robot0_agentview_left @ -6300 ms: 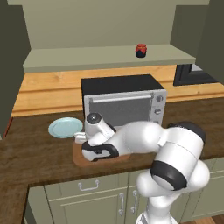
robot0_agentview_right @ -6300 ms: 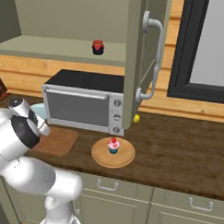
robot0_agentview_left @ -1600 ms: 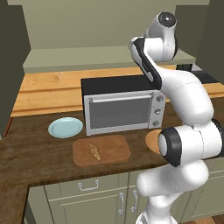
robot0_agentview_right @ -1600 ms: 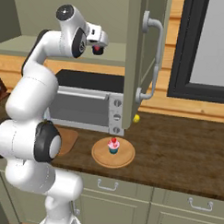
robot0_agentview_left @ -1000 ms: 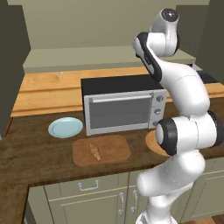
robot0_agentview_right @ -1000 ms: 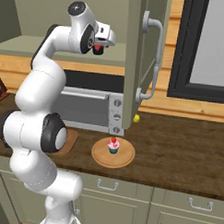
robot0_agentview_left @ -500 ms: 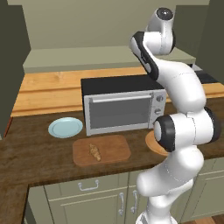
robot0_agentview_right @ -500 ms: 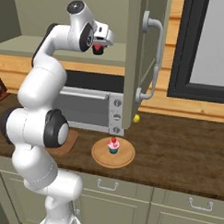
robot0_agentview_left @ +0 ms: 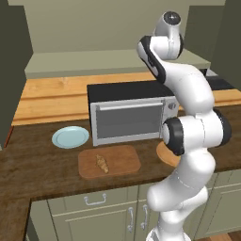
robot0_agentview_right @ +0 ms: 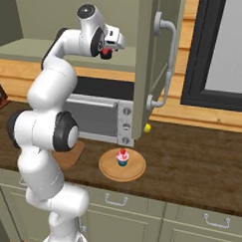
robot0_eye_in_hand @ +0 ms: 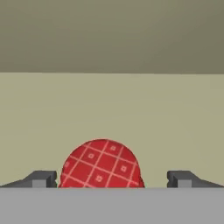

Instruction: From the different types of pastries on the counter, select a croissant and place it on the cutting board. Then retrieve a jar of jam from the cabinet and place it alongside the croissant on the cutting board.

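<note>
Gripper [robot0_eye_in_hand: 111, 178] is up in the open cabinet, jaws spread wide, nothing held. Jam jar [robot0_eye_in_hand: 101, 164] with its red checked lid sits on the cabinet shelf [robot0_agentview_left: 94, 63] between the two fingertips [robot0_eye_in_hand: 41, 178], nearer the left tip, a clear gap on the right side only, no contact. From the right base camera the jar [robot0_agentview_right: 106, 52] shows red just under the hand, above the microwave [robot0_agentview_left: 129, 113].

Relative to the microwave: cutting board [robot0_agentview_left: 109, 161] lies on the counter [robot0_agentview_right: 200, 166] right in front of it, croissant [robot0_agentview_left: 101, 163] on the board left of centre. Blue plate [robot0_agentview_left: 70, 137] is left of the microwave. Cupcake [robot0_agentview_right: 122, 157] sits on a round wooden board [robot0_agentview_right: 122, 165] off the microwave's right front corner, under the open cabinet door [robot0_agentview_right: 150, 59].
</note>
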